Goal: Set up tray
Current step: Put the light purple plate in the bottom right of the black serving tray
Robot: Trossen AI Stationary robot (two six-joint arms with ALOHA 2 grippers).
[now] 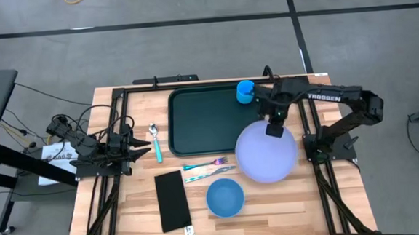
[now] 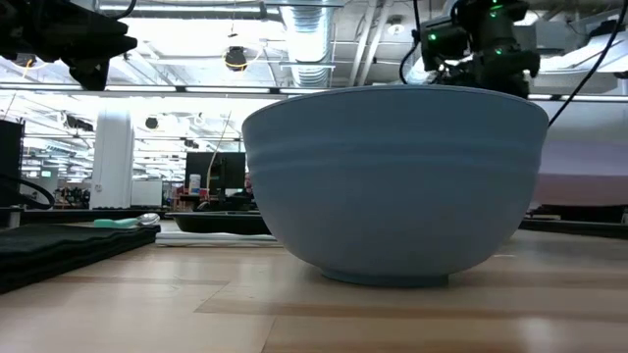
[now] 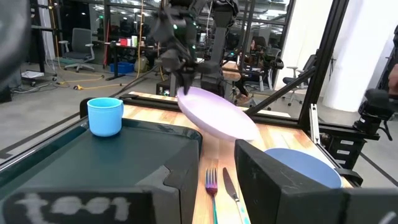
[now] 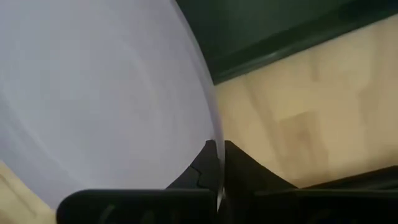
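The dark green tray (image 1: 202,121) lies at the table's far middle, with a blue cup (image 1: 245,92) standing in its far right corner. A lavender plate (image 1: 266,154) hangs tilted just right of the tray, overlapping its near right corner in the high view. My right gripper (image 1: 274,130) is shut on the plate's far rim. My left gripper (image 1: 142,147) waits at the table's left, level and open, with nothing between its fingers. My right gripper pinches the plate's far rim (image 4: 214,137) between its two fingers (image 4: 245,171). The fingers come from above, pointing down. The plate (image 3: 217,115) slants down from the held edge toward the table's near side. I cannot tell whether its low edge is clear of the wood.
A blue bowl (image 1: 224,197) stands near the front edge, with a fork (image 1: 205,164) and a knife (image 1: 207,174) just beyond it. A flat black rectangle (image 1: 173,200) lies at the near left. A teal-handled spoon (image 1: 155,141) lies left of the tray.
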